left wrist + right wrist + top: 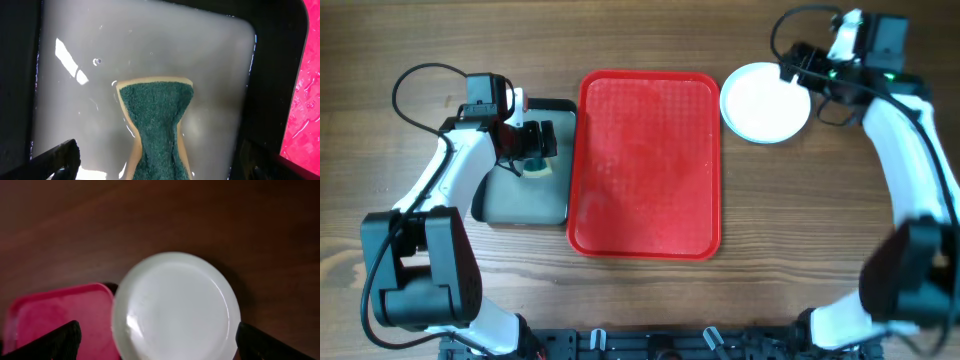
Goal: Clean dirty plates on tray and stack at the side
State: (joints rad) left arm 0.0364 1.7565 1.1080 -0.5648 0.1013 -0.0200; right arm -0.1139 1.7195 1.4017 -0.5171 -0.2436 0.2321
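A large bright red rectangular plastic tray [645,165] with rounded corners and a raised rim lies in the middle of a wooden table [410,40], its surface bare. Just off the tray's far right corner, on the wood and nearly touching the rim, sits 1 round shallow white plastic plate [765,103]; whether other plates lie beneath it cannot be told. The right arm reaches up that side of the tray and bends inward, its right gripper [800,68] just beyond the plate's far edge. In the right wrist view its 2 black fingers [52,342] are spread wide, holding nothing. Along the tray's left rim sits a narrower dark grey rectangular tray [525,205] of cloudy water. The left arm bends over it, with the left gripper [534,150] pointing down, fingers [57,160] parted and holding nothing. Below it a green scouring sponge [157,125] with a tan edge lies in the water.
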